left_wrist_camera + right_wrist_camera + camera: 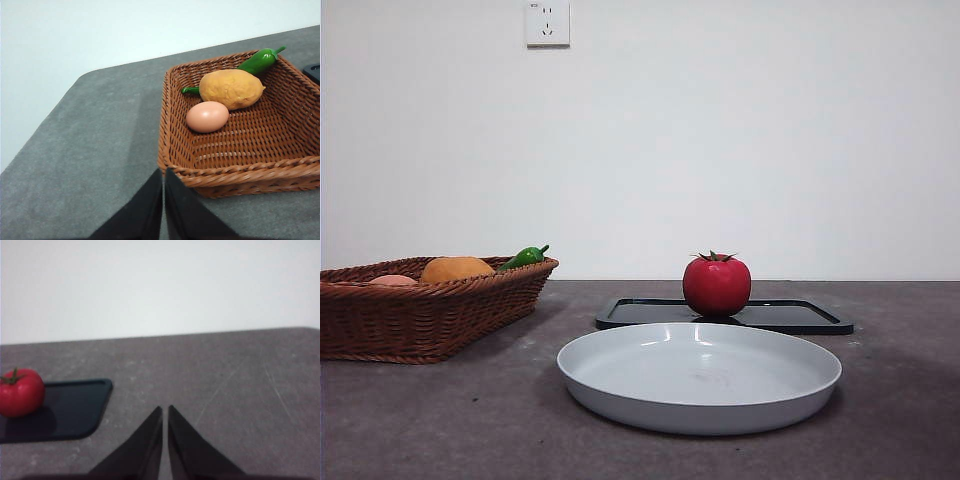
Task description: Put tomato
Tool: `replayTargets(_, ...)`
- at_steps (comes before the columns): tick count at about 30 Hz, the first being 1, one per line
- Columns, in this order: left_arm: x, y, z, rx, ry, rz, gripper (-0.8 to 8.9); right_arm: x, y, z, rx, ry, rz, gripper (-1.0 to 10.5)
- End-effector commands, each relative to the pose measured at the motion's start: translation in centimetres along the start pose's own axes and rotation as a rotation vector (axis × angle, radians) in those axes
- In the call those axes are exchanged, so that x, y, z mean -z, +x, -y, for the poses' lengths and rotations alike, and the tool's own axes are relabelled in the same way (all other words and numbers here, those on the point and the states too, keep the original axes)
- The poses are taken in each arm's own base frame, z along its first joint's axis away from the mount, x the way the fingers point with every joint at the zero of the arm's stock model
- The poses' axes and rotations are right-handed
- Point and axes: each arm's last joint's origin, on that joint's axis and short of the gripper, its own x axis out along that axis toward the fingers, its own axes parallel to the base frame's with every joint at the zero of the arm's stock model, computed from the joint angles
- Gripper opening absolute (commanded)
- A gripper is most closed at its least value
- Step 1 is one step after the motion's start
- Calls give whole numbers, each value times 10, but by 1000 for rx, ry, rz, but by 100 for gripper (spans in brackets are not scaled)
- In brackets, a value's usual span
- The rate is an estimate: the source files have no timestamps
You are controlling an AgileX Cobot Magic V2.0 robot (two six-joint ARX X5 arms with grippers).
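Note:
The tomato [717,285], glossy red with a dark green calyx, stands upright on a flat black tray [790,316] behind the grey plate [620,372]. The right wrist view also shows the tomato [21,392] on the black tray [75,412], off to one side and well apart from my right gripper [165,412], which is shut and empty above bare table. My left gripper [163,176] is shut and empty, just outside the near rim of the wicker basket [240,172]. Neither gripper shows in the front view.
The wicker basket [380,320] at the left holds an orange lumpy fruit [231,88], a pale egg [207,116] and a green chili pepper [259,61]. The grey plate lies empty at the table's front centre. A white wall with a socket [547,22] stands behind.

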Motion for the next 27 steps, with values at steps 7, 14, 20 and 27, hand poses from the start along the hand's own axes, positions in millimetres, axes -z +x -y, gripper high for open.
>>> replayTargets(7, 5, 2, 1, -3, -4, -8, 7, 12, -2, 2, 33, 19, -99, 9)
replayTargets(14, 5, 2, 1, -3, -3, -7, 7, 19, -3, 3, 42, 19, -176, 9)
replayTargets(20, 5, 2, 1, -3, -4, -7, 7, 16, -3, 2, 36, 25, -146, 9)
replayTargets(27, 5, 2, 1, -3, -3, -8, 7, 16, -3, 2, 36, 25, -146, 9)
